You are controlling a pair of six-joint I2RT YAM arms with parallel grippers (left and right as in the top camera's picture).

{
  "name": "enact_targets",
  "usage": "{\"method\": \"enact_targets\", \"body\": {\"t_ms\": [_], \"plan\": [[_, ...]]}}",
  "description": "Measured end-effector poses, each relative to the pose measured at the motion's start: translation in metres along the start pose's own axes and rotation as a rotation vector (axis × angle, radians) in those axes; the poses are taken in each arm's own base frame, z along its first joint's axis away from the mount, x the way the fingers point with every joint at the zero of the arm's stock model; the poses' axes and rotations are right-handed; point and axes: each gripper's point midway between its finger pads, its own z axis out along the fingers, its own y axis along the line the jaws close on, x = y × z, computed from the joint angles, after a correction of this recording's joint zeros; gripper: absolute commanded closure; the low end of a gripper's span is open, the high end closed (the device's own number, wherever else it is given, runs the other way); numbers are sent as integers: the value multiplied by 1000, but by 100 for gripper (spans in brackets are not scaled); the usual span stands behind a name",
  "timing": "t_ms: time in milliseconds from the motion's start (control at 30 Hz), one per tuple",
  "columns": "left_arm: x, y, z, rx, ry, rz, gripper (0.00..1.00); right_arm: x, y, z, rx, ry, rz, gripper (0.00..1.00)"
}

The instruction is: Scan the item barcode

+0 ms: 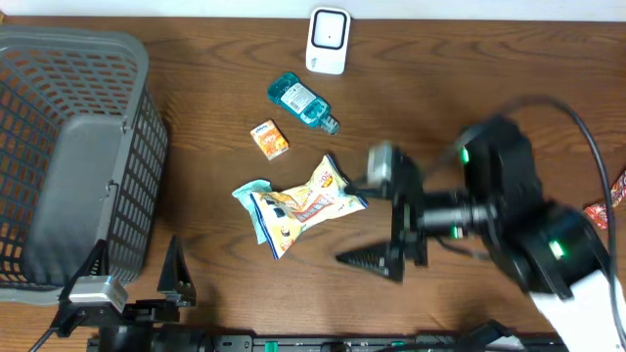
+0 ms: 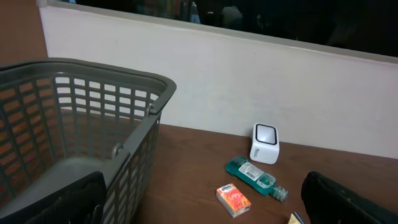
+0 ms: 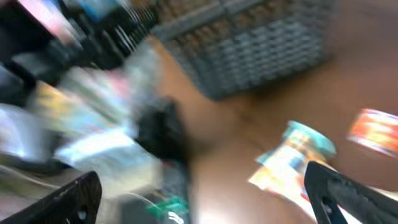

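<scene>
Snack bag (image 1: 303,205) beside right tool (image 1: 380,210)

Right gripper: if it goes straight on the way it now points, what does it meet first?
Probably the snack bag, lying just ahead of the right gripper; its height is unclear.

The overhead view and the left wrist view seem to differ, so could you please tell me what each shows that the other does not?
Only the overhead view shows the whole snack bag, the right arm and a red packet at the right edge of the table. Only the left wrist view shows the dark strip above the pale wall behind the table. Both show the grey basket, the white scanner, the teal bottle, the small orange box and the table.
</scene>
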Motion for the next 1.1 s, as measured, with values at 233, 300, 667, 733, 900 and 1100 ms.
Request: {"method": "enact_targets", "body": {"t_ms": [233, 300, 667, 733, 900, 1100], "plan": [[0, 0, 0, 0, 0, 0, 2, 12, -23, -10, 243, 89, -212, 1], [0, 0, 0, 0, 0, 0, 2, 17, -31, -10, 275, 119, -250, 1], [0, 0, 0, 0, 0, 0, 2, 93, -138, 86, 261, 409, -166, 2], [0, 0, 0, 0, 0, 0, 2, 112, -153, 102, 249, 460, -142, 7], [0, 0, 0, 0, 0, 0, 2, 160, -172, 127, 280, 643, -130, 5], [0, 0, 0, 0, 0, 0, 2, 177, -175, 152, 346, 750, -238, 2]]}}
